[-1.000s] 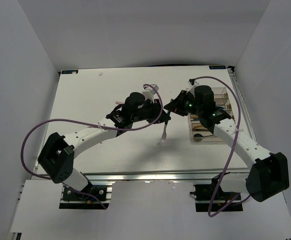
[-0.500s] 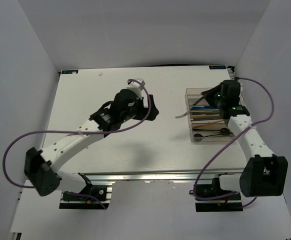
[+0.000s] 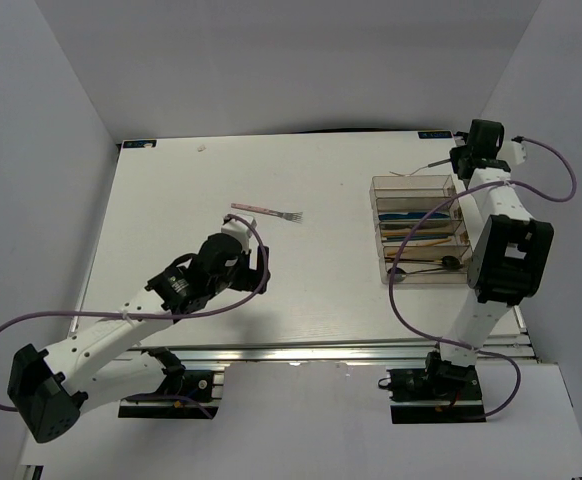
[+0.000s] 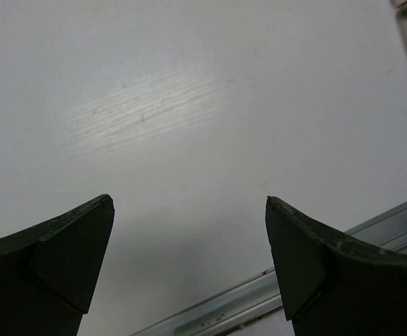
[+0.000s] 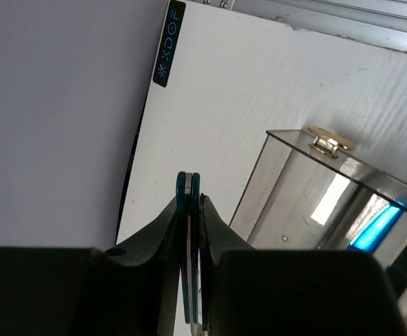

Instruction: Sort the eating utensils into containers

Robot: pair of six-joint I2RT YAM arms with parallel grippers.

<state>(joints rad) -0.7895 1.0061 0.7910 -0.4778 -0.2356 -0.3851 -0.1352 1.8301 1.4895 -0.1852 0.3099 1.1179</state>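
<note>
The fingers (image 5: 158,234) of the right gripper (image 5: 189,204) are pressed together on the teal-handled fork (image 5: 182,183). The gripper now sits high at the far right corner of the table (image 3: 171,200), just beyond the tray (image 3: 416,190), whereas half a second ago it hung above the compartments. The fork has not been released, so it counts as not yet sorted. The left gripper (image 4: 188,203) has its jaws spread wide over bare tabletop, with nothing between them. The left arm has drawn back toward its base, exposing a pink-handled fork (image 3: 266,211) lying flat mid-table, well apart from the tray. This is probably the next piece to pick.
</note>
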